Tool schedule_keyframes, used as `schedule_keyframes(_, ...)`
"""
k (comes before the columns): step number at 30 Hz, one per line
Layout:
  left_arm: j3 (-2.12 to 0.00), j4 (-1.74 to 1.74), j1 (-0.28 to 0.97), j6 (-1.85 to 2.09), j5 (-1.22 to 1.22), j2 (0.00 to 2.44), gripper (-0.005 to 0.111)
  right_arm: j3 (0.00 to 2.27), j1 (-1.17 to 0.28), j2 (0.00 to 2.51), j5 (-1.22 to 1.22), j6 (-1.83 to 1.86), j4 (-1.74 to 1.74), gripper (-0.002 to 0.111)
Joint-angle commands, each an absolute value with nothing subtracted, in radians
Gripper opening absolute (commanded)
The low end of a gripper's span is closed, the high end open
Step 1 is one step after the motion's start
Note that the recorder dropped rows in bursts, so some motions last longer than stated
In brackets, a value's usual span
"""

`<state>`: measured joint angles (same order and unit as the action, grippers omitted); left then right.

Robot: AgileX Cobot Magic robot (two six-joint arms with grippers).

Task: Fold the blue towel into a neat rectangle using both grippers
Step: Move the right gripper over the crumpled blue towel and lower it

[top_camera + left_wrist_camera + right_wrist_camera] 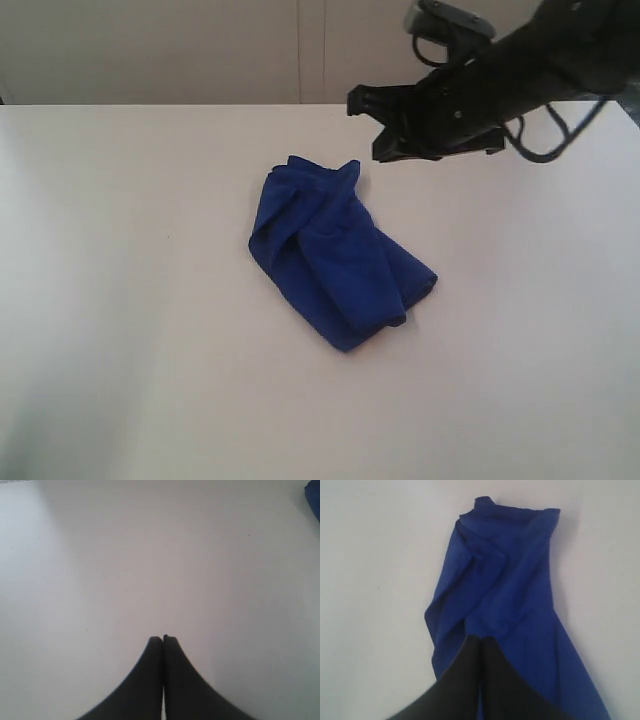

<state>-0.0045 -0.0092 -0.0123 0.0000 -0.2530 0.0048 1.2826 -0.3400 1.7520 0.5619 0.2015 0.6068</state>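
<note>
Blue towel [335, 250] bunched, bare table [120, 300] all round, right fingers [465, 680] together above it, left fingers [147, 680] together

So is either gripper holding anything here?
No. The left gripper and right gripper both have jaws shut on nothing; the blue towel lies loose on the table.

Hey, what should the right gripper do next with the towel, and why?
Probably open the right gripper and lower it toward the towel's nearest edge. It hovers shut above the towel, which lies crumpled, and it holds nothing.
</note>
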Motion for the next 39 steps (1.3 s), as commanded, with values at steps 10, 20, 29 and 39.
schedule_keyframes(10, 0.0, -0.02, -0.014, 0.0, -0.255, 0.0, 0.0, 1.538, -0.397, 2.088, 0.396, 0.213, 0.639, 0.0)
schedule_keyframes(20, 0.0, -0.02, -0.014, 0.0, -0.255, 0.0, 0.0, 1.616, -0.397, 2.223, 0.386, 0.204, 0.717, 0.018)
schedule_keyframes(29, 0.0, -0.02, -0.014, 0.0, -0.255, 0.0, 0.0, 1.618, -0.397, 2.267, 0.379, 0.203, 0.73, 0.031)
schedule_keyframes(39, 0.0, -0.02, -0.014, 0.0, -0.255, 0.0, 0.0, 1.618, -0.397, 2.273, 0.402, 0.203, 0.789, 0.02)
